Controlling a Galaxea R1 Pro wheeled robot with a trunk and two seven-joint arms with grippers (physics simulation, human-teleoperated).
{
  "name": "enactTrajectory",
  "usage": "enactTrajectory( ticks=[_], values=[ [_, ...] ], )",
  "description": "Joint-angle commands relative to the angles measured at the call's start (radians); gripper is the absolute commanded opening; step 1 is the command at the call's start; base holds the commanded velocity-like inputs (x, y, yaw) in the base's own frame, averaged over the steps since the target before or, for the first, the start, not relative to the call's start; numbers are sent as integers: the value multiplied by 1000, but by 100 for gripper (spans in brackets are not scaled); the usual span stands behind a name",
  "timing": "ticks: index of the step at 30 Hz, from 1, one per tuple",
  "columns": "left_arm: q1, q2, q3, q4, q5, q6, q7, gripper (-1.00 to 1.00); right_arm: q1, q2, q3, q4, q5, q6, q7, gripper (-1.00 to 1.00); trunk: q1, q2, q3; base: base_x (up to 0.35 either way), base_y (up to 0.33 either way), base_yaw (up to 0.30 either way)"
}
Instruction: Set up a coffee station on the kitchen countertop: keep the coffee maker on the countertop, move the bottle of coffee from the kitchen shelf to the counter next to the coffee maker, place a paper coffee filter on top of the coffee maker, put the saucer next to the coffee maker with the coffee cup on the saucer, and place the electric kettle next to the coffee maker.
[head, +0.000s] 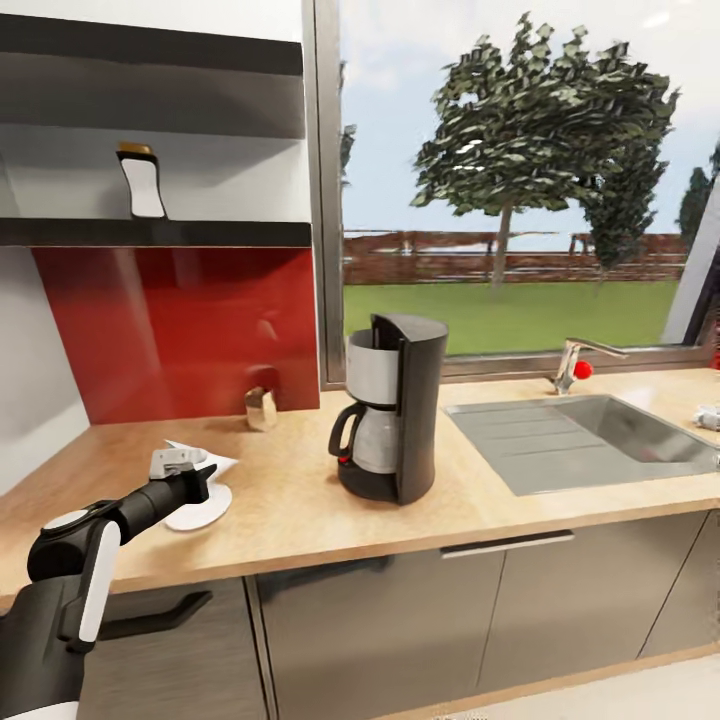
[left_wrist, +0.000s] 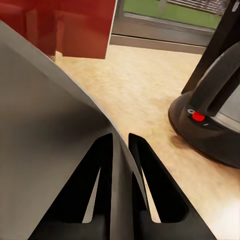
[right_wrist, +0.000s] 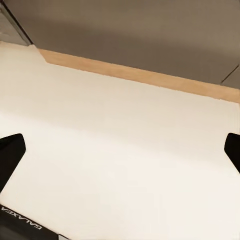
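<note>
The left gripper (left_wrist: 120, 165) pinches the paper coffee filter (left_wrist: 45, 125) above the wooden table (head: 300, 500), with the coffee maker (head: 392, 405) standing ahead-right beneath the window (head: 520, 180); right gripper (right_wrist: 120, 145) spread.

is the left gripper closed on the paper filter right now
Yes: in the left wrist view its fingers pinch the paper filter sheet between them.

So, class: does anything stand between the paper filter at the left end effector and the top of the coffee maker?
Nothing visible does. Bare kitchen countertop lies between the paper coffee filter and the coffee maker. The small brownish object stands back by the wall.
</note>
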Motion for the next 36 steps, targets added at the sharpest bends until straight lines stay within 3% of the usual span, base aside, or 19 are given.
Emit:
enactTrajectory(
  ticks=[1, 11, 20, 26, 36],
  values=[
    [-1, 0, 2, -1, 0, 6, -6, -100, -1, -1, 3, 0, 4, -3, -1, 100, 0, -1, -1, 0, 304, -192],
    [-1, 0, 9, -1, -1, 6, -6, -100, -1, -1, 3, 0, 4, -3, -1, 100, 0, -1, -1, 0, 83, -256],
    [-1, 0, 8, -1, -1, 6, -6, -100, -1, -1, 3, 0, 4, -4, -1, 100, 0, -1, -1, 0, 244, -36],
    [-1, 0, 9, -1, -1, 6, -6, -100, -1, -1, 3, 0, 4, -3, -1, 100, 0, -1, -1, 0, 42, -54],
    [-1, 0, 8, -1, -2, 6, -6, -100, -1, -1, 3, 0, 4, -3, -1, 100, 0, -1, 1, 0, 4, -253]
  ],
)
